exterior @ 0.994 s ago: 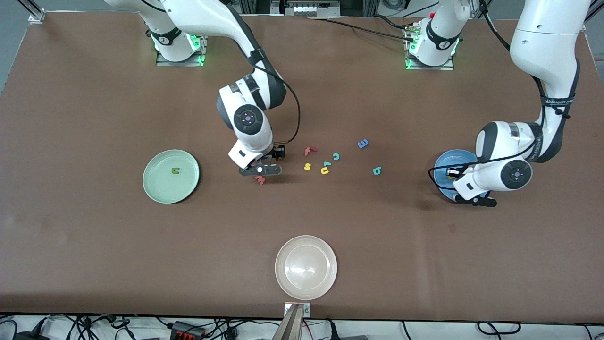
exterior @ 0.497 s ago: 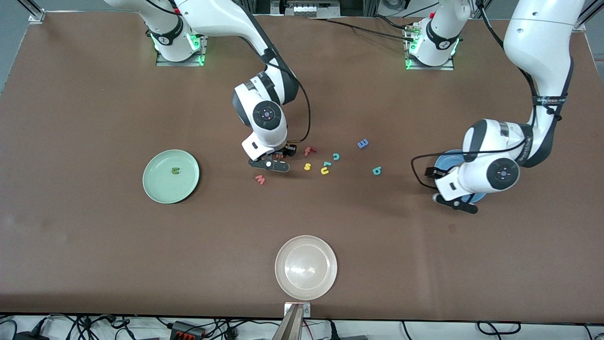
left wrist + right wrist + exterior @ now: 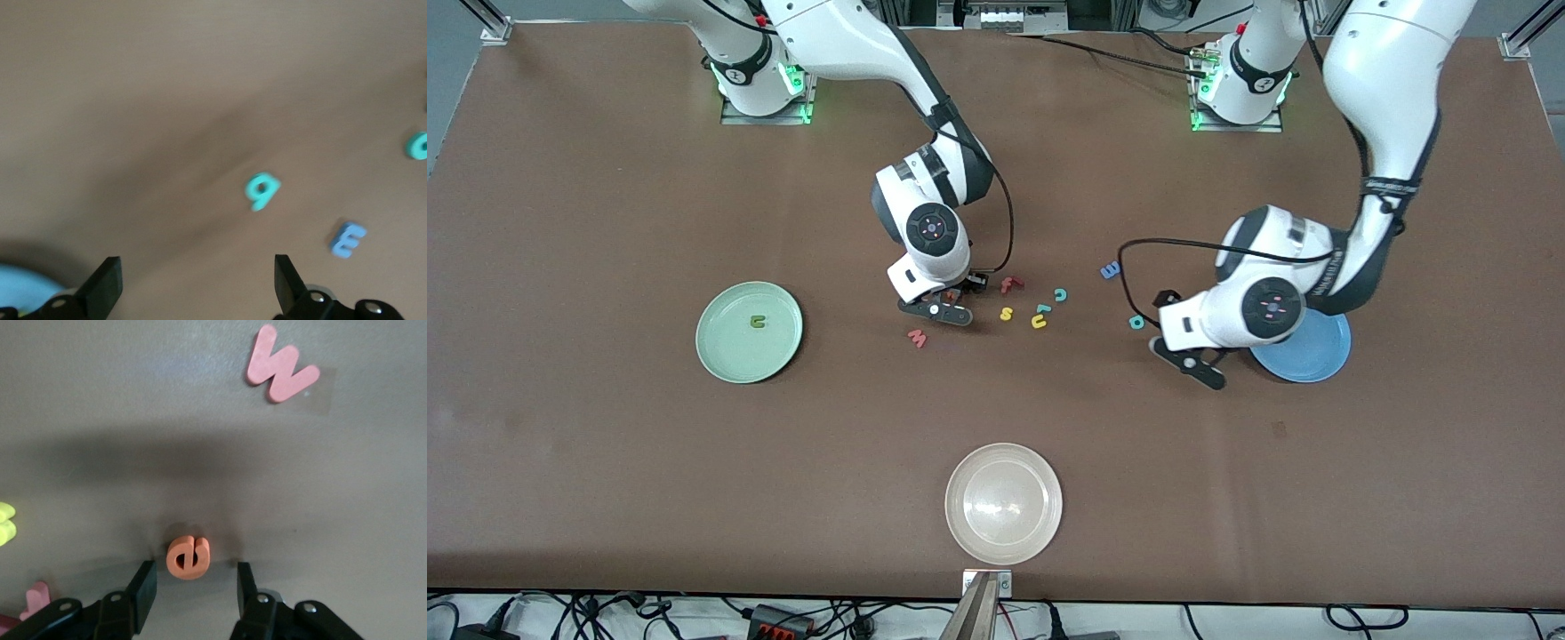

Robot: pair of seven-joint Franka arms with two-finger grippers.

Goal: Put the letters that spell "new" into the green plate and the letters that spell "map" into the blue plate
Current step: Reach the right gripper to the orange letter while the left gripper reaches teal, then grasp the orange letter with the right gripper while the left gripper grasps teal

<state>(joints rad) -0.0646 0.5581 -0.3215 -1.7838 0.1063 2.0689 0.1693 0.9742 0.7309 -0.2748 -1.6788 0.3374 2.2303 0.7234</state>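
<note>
I see the green plate (image 3: 749, 332) toward the right arm's end, the n (image 3: 758, 322) lying in it. The blue plate (image 3: 1303, 354) sits at the left arm's end, partly under the left arm. The clear plate (image 3: 1003, 503) is nearest the camera.

My right gripper (image 3: 193, 587) is low over the table with its fingers (image 3: 143, 583) narrowed around the orange e (image 3: 189, 557), which stands between them; I cannot tell whether they touch it. The w (image 3: 280, 368) lies flat, well apart from those fingers.

My left gripper (image 3: 197, 280) hangs just beside the blue plate, fingers (image 3: 107, 285) spread wide, nothing between them. The a (image 3: 261, 190) lies ahead of the fingertips, the m (image 3: 347, 239) near it.
</note>
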